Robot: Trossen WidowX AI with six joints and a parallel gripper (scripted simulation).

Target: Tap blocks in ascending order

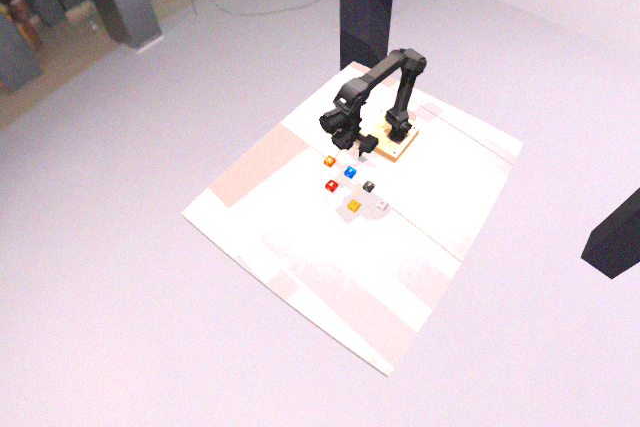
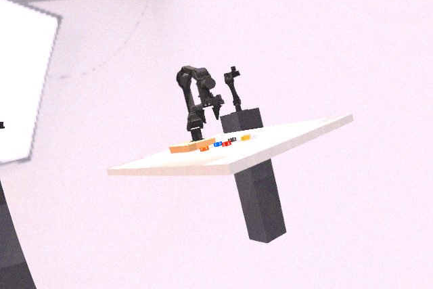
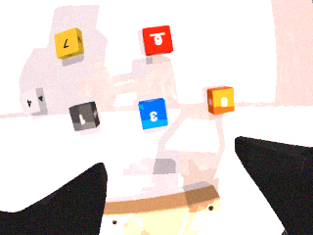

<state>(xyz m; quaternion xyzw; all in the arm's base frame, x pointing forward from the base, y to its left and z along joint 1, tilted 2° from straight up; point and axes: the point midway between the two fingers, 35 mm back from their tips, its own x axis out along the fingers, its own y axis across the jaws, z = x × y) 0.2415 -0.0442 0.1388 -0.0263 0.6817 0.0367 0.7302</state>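
Note:
My gripper [image 1: 352, 150] [image 2: 210, 120] [image 3: 172, 158] is open and empty, above the table near the arm's base. In the wrist view the digits appear upside down. The black block [image 1: 368, 186] [image 2: 232, 139] [image 3: 85, 117] shows 1, the blue block [image 1: 349, 172] [image 2: 218, 144] [image 3: 154, 114] 3, the white block [image 1: 382, 205] [image 3: 32, 102] 4, and the yellow block [image 1: 353, 205] [image 2: 245, 137] [image 3: 68, 43] 7. The red block [image 1: 331, 185] [image 2: 226, 143] [image 3: 157, 40] has an underlined 6 or 9, hard to tell. The orange block [image 1: 329, 160] [image 2: 203, 148] [image 3: 221, 100] has a blurred digit, perhaps 8.
The arm stands on a wooden base board [image 1: 394, 157] [image 2: 179, 148] [image 3: 163, 199] at one side of the white table [image 1: 289, 241] [image 2: 290, 145]. The blocks lie apart from one another, in front of the board. Dark pillars stand beyond the table's edges.

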